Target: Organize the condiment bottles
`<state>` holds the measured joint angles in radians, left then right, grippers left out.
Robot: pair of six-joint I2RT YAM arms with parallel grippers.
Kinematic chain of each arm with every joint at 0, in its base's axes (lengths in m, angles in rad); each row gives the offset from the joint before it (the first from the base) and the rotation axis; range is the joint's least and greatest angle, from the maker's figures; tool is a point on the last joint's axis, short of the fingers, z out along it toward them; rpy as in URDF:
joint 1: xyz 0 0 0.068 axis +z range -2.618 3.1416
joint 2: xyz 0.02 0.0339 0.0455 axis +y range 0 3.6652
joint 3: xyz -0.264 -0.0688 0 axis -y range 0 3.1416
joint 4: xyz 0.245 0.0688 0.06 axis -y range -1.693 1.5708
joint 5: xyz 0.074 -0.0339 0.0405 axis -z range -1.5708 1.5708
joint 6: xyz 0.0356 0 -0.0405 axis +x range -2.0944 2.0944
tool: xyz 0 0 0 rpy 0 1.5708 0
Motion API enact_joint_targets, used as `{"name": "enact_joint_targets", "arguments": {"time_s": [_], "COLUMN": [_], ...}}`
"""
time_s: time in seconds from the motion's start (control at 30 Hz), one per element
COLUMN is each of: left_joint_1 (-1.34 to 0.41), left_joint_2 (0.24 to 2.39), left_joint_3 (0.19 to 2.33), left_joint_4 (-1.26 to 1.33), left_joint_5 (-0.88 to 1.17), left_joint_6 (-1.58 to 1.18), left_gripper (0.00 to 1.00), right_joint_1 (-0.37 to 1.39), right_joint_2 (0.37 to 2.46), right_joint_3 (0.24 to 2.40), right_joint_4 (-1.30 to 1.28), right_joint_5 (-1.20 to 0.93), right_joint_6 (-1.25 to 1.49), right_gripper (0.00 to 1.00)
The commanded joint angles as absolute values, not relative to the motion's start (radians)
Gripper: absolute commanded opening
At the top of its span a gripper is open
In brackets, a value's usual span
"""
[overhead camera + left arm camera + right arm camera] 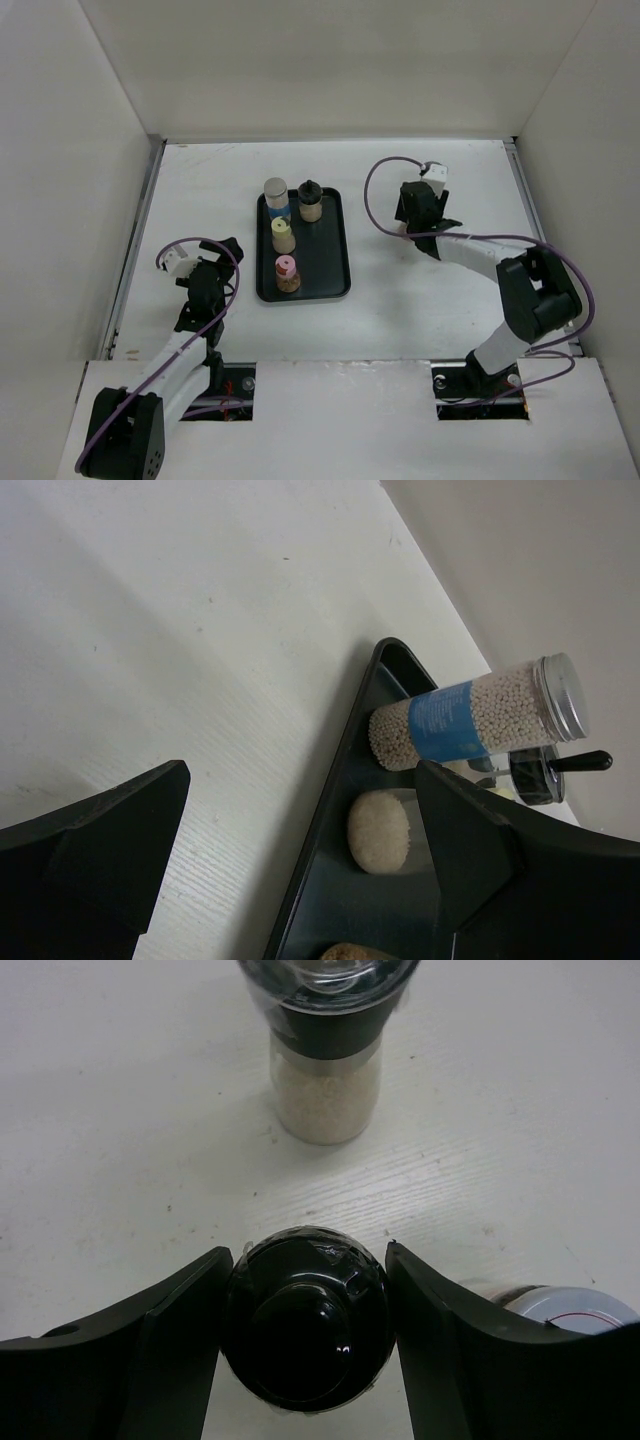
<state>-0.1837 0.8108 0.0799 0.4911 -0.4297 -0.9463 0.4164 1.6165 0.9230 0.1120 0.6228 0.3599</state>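
Pincer on the right arm (308, 1290) is clamping the black-capped bottle (305, 1345) by its cap on the tabletop (420, 300) right of the tray (335, 270), likely needing a straight lift clear of the grinder (325, 1080) just ahead; left pincer (302, 810) is hanging apart, empty.

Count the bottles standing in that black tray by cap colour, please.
Grey-capped bottle: 1
Black-capped bottle: 1
Cream-capped bottle: 1
Pink-capped bottle: 1
Total in the tray: 4
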Motion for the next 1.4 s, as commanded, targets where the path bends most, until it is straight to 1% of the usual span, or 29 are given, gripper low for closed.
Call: {"name": "enact_joint_targets", "arguments": {"time_s": [0.0,0.2,0.43,0.67,0.83,0.87,0.9,1.0,1.07,1.17,1.23,1.3,1.33,1.37], "left_joint_1": [-0.183,-0.179,-0.177,-0.176,-0.174,-0.174,-0.176,-0.176,-0.176,-0.174,-0.177,-0.179,-0.180,-0.180], "left_joint_2": [0.805,0.796,0.788,0.767,0.776,0.773,0.772,0.781,0.772,0.755,0.762,0.765,0.759,0.756], "left_joint_3": [0.103,0.100,0.098,0.092,0.097,0.097,0.095,0.098,0.097,0.092,0.094,0.095,0.095,0.095], "left_joint_4": [0.545,0.545,0.540,0.534,0.534,0.534,0.534,0.534,0.534,0.531,0.529,0.529,0.529,0.529], "left_joint_5": [-0.434,-0.436,-0.439,-0.439,-0.433,-0.437,-0.442,-0.440,-0.437,-0.448,-0.446,-0.440,-0.440,-0.446], "left_joint_6": [-0.940,-0.939,-0.939,-0.937,-0.936,-0.936,-0.934,-0.933,-0.933,-0.928,-0.928,-0.928,-0.928,-0.928], "left_gripper": [1.00,1.00,1.00,1.00,1.00,1.00,1.00,1.00,1.00,1.00,1.00,1.00,1.00,1.00], "right_joint_1": [0.491,0.629,0.766,0.841,0.866,0.870,0.875,0.886,0.886,0.881,0.855,0.800,0.760,0.719], "right_joint_2": [1.562,1.595,1.755,1.911,1.971,1.982,1.988,1.973,1.935,1.843,1.780,1.726,1.706,1.685], "right_joint_3": [0.966,1.080,1.247,1.371,1.413,1.419,1.423,1.421,1.402,1.353,1.306,1.244,1.218,1.194], "right_joint_4": [0.238,0.242,0.259,0.253,0.249,0.247,0.247,0.245,0.245,0.236,0.232,0.251,0.256,0.258], "right_joint_5": [0.635,0.611,0.531,0.499,0.486,0.488,0.488,0.492,0.488,0.483,0.488,0.495,0.500,0.505], "right_joint_6": [0.318,0.291,0.296,0.293,0.304,0.305,0.305,0.307,0.307,0.299,0.293,0.290,0.298,0.302], "right_gripper": [0.53,0.53,0.53,0.56,0.58,0.60,0.65,0.83,0.90,0.94,0.94,0.91,0.83,0.69]}}
